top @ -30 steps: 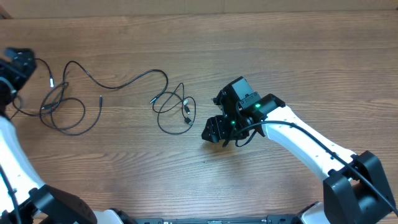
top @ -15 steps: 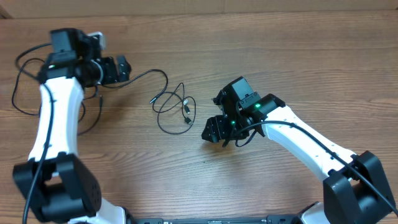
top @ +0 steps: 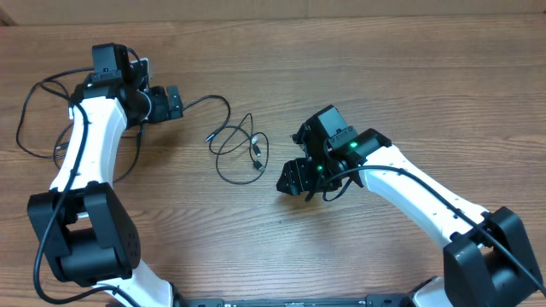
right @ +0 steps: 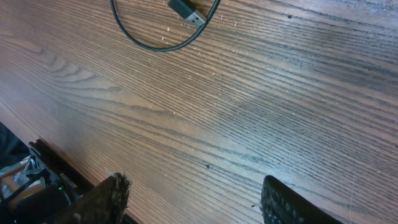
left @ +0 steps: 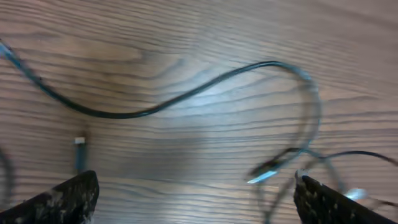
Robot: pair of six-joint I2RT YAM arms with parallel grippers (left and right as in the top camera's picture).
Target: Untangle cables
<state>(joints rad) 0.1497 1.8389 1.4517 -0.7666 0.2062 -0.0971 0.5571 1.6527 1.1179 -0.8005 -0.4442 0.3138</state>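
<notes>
Hovering spread wide over the cables (top: 254, 153) looped on the table (top: 384, 77), the left pincer (top: 168, 104) could pinch two strands together and tighten the tangle, while the right pincer (top: 294, 179) hangs released beside them.

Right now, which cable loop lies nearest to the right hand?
The small tangled loop at mid-table, just left of the right hand, not touching it. The other cable loops lie far left, beside the left arm.
</notes>
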